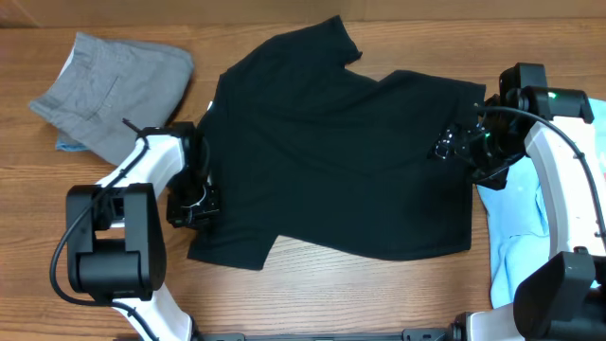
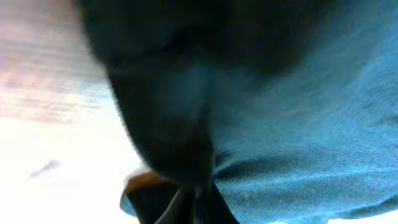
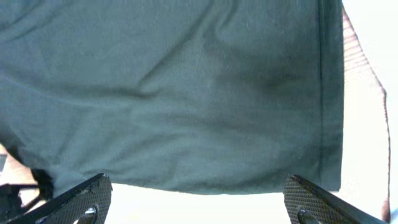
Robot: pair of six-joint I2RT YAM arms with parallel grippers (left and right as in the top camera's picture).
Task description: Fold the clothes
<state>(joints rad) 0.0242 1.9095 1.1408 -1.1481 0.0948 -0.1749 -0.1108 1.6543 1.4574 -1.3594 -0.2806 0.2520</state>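
A black T-shirt [image 1: 341, 152] lies spread across the middle of the table, its neck toward the left. My left gripper [image 1: 196, 204] sits at the shirt's left edge. In the left wrist view the left gripper [image 2: 196, 210] is shut, with a bunch of the dark cloth [image 2: 292, 124] pinched between its tips; that view is blurred. My right gripper [image 1: 454, 145] hovers over the shirt's right edge. In the right wrist view its fingers [image 3: 81, 199] stand wide open, and the shirt's hem [image 3: 205, 180] lies just in front of them, not between them.
Crumpled grey shorts [image 1: 118, 90] lie at the far left corner. A light blue tee [image 1: 530, 227] lies at the right edge under the right arm. Bare wooden table [image 1: 360, 294] shows along the front.
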